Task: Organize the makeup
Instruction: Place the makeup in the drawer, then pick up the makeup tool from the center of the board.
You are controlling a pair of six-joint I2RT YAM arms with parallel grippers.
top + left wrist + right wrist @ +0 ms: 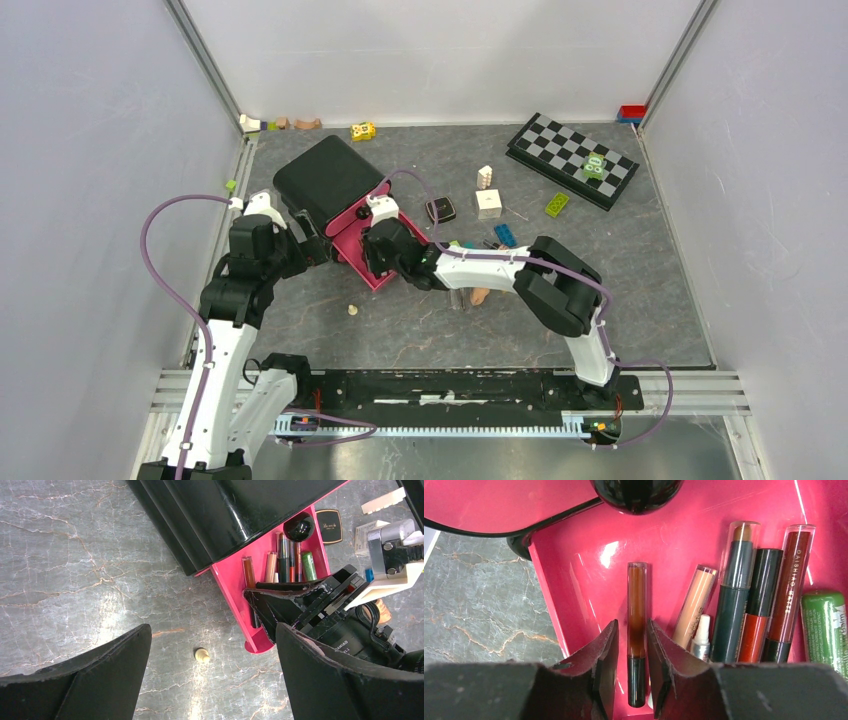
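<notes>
Left gripper [212, 630] hangs wide open with nothing in it, over the grey table [75, 555], which looks like marble with thin brown cracks. White walls [100, 150] stand all around. A tiny cream bit [202, 654] lies under it. Next comes a shiny black case [225, 510] with a smooth pink tray [574, 580] sticking out. The right gripper [632, 622] sits in the tray, its fingers a little apart on both sides of a see-through brown tube [636, 595], not squeezing it. To the right lie a peach tube [694, 605], a dark blue stick [735, 610], a red and black tube [760, 605], a dark red tube [791, 595] with letters starting "DAISH", and a green tube [824, 630] that says "Balm".
</notes>
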